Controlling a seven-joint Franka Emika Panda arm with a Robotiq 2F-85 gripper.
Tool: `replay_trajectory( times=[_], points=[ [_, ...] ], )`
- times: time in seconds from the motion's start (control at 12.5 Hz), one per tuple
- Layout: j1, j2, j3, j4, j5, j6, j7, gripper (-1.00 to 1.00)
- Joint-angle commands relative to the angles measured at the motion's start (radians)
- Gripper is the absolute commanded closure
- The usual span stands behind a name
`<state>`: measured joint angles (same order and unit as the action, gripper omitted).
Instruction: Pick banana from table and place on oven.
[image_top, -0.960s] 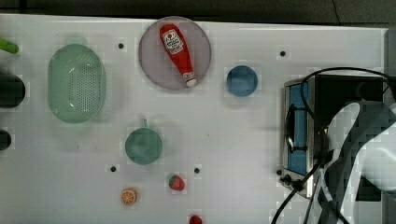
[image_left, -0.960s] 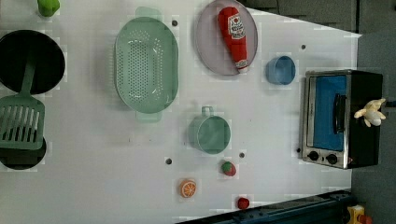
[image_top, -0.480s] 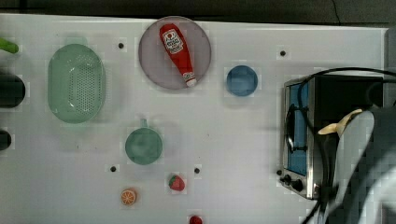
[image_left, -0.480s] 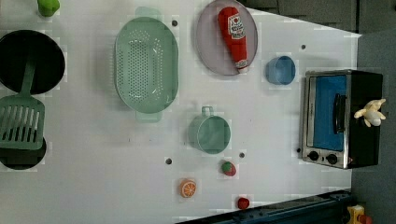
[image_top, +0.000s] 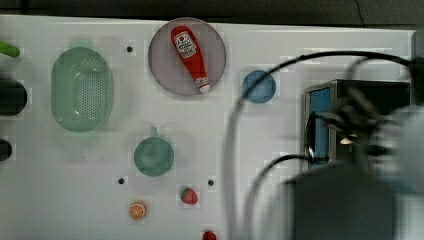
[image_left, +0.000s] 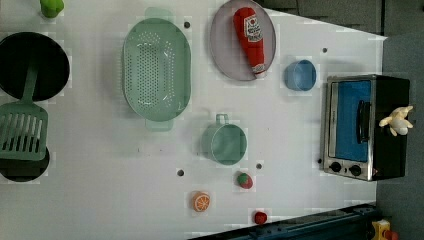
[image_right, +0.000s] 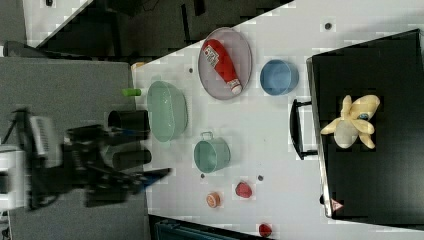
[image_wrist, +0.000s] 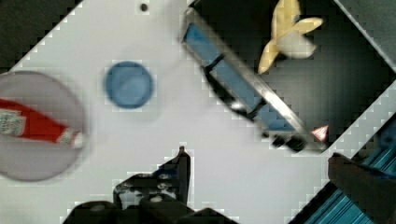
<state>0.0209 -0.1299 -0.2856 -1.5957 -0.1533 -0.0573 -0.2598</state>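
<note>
The pale yellow banana lies on the black top of the oven, close to its front edge. It is seen too in the left view as the banana on the oven, and in the wrist view as the banana beyond the oven's glass door. My gripper is open with nothing between its fingers. It hangs over the white table in front of the oven, well apart from the banana. In the top view my blurred arm covers much of the oven.
On the table stand a blue bowl, a plate with a ketchup bottle, a green colander, a green mug, a strawberry and an orange slice. A black cable loops across the top view.
In the top view my arm has swung further over the table's lower right, blurred, its cable now sweeping past the blue bowl. The banana and the oven have not moved in the left view.
</note>
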Motion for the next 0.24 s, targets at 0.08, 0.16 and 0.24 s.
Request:
replay_trajectory(
  times=[0.08, 0.16, 0.24],
  points=[
    [0.045, 0.017, 0.1, -0.025, 0.032, -0.044, 0.355, -1.0],
    [0.045, 0.015, 0.119, -0.026, 0.037, -0.044, 0.412, -1.0],
    [0.045, 0.013, 0.126, -0.028, 0.049, -0.045, 0.448, -1.0]
  ],
)
